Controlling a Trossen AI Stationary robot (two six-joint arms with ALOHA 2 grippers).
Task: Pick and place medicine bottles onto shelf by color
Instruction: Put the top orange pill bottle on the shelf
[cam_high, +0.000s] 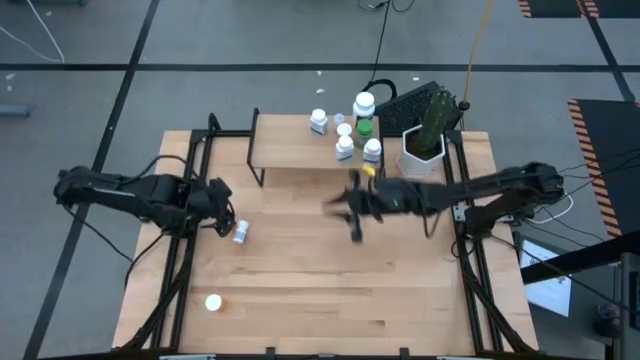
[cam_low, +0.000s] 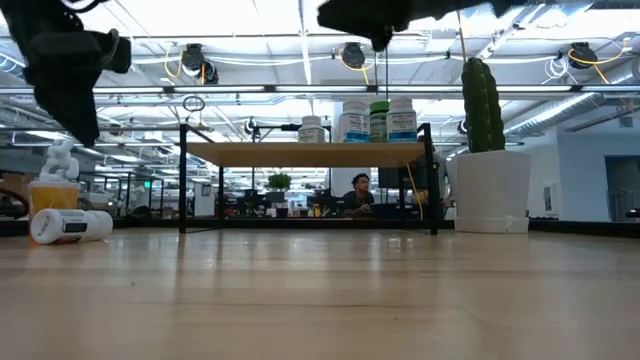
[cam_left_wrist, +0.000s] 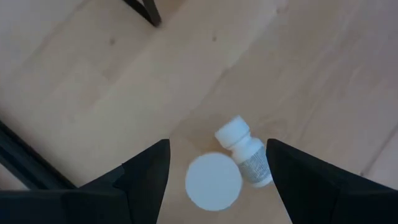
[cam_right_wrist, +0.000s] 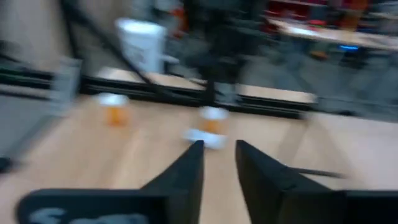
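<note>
Between our spread left gripper (cam_left_wrist: 217, 171) fingers stands an orange bottle (cam_left_wrist: 213, 182), a white bottle (cam_left_wrist: 247, 154) toppled beside it. We see seven bottles on the shelf (cam_high: 290, 150); three remain off it. Our right gripper (cam_right_wrist: 219, 163), near the shelf, is empty, fingers slightly parted.

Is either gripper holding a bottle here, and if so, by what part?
Neither. The left gripper is open above two bottles; the right gripper has nothing between its fingers.

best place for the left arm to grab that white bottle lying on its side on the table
Grip the white bottle across its round body, below the cap, coming straight down from above. It lies flat on the table, so its long sides are exposed. An upright bottle sits right beside it, so the left gripper, fingers open, should straddle only the lying one.
</note>
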